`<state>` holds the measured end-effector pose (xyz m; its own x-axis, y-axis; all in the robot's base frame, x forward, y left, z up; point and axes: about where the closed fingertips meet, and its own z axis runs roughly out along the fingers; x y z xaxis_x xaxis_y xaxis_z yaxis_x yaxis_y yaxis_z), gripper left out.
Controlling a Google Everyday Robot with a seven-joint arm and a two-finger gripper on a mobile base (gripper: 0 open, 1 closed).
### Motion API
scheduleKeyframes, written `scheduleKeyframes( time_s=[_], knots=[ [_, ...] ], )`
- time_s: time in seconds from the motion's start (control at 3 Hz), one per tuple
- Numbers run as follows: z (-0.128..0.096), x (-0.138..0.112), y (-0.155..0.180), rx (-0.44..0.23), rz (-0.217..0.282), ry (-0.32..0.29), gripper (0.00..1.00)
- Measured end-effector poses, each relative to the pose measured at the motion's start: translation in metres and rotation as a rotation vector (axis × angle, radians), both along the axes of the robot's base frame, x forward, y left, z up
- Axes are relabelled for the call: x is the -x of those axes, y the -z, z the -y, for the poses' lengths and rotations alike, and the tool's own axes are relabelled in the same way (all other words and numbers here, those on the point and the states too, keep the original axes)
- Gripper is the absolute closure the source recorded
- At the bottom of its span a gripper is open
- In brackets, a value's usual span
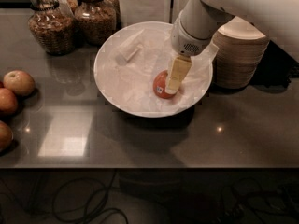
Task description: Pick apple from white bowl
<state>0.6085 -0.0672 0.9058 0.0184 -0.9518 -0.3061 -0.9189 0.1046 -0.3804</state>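
Note:
The apple [160,86] is small and red-orange, with a white-and-dark sticker on its side. It lies in the right half of the wide white bowl [103,73], on the crinkled white paper lining. My gripper [172,88] reaches down from the upper right into the bowl. It is right at the apple and covers the apple's right side. The white arm and wrist [192,31] hang over the bowl's far right rim.
Paler apples [18,82] lie at the left edge of the dark counter. Glass jars [51,27] stand at the back left. A stack of beige paper bowls [240,57] stands right of the white bowl. A small rolled white paper [129,53] lies in the bowl.

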Motion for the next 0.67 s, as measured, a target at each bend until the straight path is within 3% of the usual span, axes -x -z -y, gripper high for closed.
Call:
scheduleKeyframes(
  time_s=[0.33,0.67],
  knots=[
    [-0.0007,0.0258,-0.0221,-0.023,0.047,-0.023,0.0],
    [0.0006,0.0278,-0.0242,-0.023,0.051,-0.022,0.0]
  ],
)
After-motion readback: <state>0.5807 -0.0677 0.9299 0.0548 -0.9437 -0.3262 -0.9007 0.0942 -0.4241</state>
